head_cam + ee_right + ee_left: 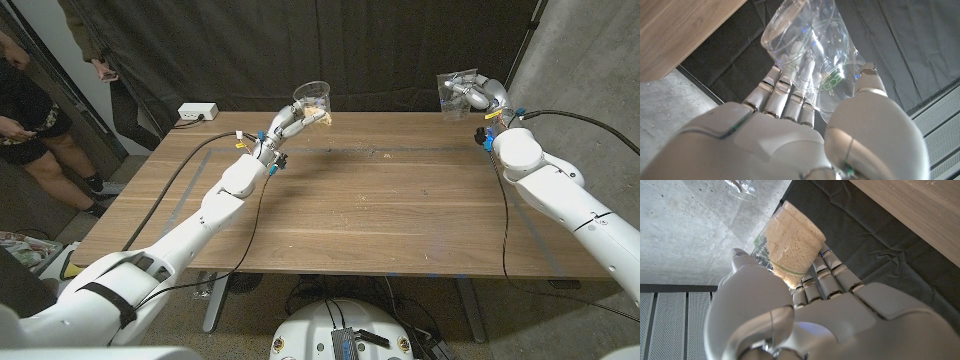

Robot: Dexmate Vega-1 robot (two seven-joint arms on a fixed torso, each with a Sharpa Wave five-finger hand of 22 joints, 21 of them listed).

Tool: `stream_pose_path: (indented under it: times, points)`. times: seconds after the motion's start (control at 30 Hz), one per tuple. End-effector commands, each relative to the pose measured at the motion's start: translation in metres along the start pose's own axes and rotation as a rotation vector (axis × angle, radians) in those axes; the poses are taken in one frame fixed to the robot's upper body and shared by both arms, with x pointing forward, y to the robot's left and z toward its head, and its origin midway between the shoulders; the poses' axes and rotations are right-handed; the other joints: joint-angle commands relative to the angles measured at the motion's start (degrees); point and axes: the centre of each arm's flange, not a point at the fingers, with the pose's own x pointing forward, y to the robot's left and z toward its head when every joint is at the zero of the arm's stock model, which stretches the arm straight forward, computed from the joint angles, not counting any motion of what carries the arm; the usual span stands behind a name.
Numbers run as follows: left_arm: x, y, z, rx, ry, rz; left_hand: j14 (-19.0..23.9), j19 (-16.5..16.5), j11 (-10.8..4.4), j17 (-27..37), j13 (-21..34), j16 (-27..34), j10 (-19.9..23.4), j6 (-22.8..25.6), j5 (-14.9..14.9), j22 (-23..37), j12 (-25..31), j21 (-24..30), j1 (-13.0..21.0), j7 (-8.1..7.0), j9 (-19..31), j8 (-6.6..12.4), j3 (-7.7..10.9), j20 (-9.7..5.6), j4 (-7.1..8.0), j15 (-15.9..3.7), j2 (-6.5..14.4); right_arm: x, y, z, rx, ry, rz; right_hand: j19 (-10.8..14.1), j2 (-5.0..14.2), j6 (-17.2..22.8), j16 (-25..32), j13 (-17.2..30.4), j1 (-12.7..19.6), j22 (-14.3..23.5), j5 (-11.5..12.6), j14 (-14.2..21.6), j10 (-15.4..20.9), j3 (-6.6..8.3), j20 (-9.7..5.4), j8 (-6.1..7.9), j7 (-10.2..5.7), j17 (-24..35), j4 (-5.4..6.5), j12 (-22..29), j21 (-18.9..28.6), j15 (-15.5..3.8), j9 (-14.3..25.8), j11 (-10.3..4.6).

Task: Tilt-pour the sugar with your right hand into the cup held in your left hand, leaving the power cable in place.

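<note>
Left arm: reaches from the near left corner diagonally across the wooden table (380,215), its forearm stretched toward the far edge with the wrist raised.
Left hand (283,128): held above the table's far edge, fingers (826,282) curled round the lower part of a clear plastic cup with light brown sugar inside (312,101), thumb (747,272) on the opposite wall, so the cup is clamped between them.
Sugar-filled cup: in the left wrist view (792,242) the grainy sugar fills the part of the cup beyond the fingertips; a thin green line runs round the wall just past the fingers. In the head view the rim stands above the fingers, tilted slightly.
Right arm: comes in from the near right corner, elbow bent out past the right table edge, forearm rising toward the far right corner.
Right hand (481,96): raised over the far right corner, fingers (785,97) wrapped on one side of a clear empty-looking plastic cup (457,95) and thumb (867,102) pressed on the other, gripping it.
Clear cup: in the right wrist view (810,47) its walls are see-through, the fingers show through them, and green printing sits close to the thumb; whether any grains remain inside I cannot tell.
Gap between cups: the two cups are well apart, one in each hand.
Black power cable (165,195): lies on the table beside the left forearm, apart from the fingers, running up to the left wrist.
</note>
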Motion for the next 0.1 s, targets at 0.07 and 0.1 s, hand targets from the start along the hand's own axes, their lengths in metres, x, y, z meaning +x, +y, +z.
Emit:
stream_pose_path:
  times: [0.07, 0.1]
  points:
    - [-0.0077, 0.006, -0.0017, 0.003, 0.01, 0.036, 0.3, -0.4, -0.28, 0.1, 0.2, -0.1, 0.1, 0.0, -0.3, 0.1, -0.1, 0.3, 0.4, 0.1, 0.0, 0.23, -0.18, -1.79, 0.21, -6.66, 0.1, -0.0103, 0.006, -0.0096, 0.032, 0.009, -0.02, 0.5, 3.22, 3.2, 0.2, 0.1, 2.6, 0.1, -0.1, 0.8, 0.8, 0.86, -1.34, 0.41, -2.4, 0.2, 0.97, 0.3, 0.4, -7.13, 0.1, 0.5]
    - [-0.0077, 0.0061, -0.0013, 0.005, 0.01, 0.038, 0.3, -0.3, -0.31, 0.1, 0.2, -0.1, 0.1, 0.0, -0.3, 0.1, -0.1, 0.4, 0.4, 0.09, 0.0, 0.25, -0.18, -1.81, 0.21, -6.72, 0.1, -0.01, 0.0055, -0.0101, 0.033, 0.017, -0.024, 0.5, 3.23, 3.2, 0.2, 0.1, 2.6, 0.1, -0.1, 0.9, 0.8, 0.86, -1.34, 0.4, -2.42, 0.2, 0.97, 0.3, 0.4, -7.13, 0.1, 0.21]
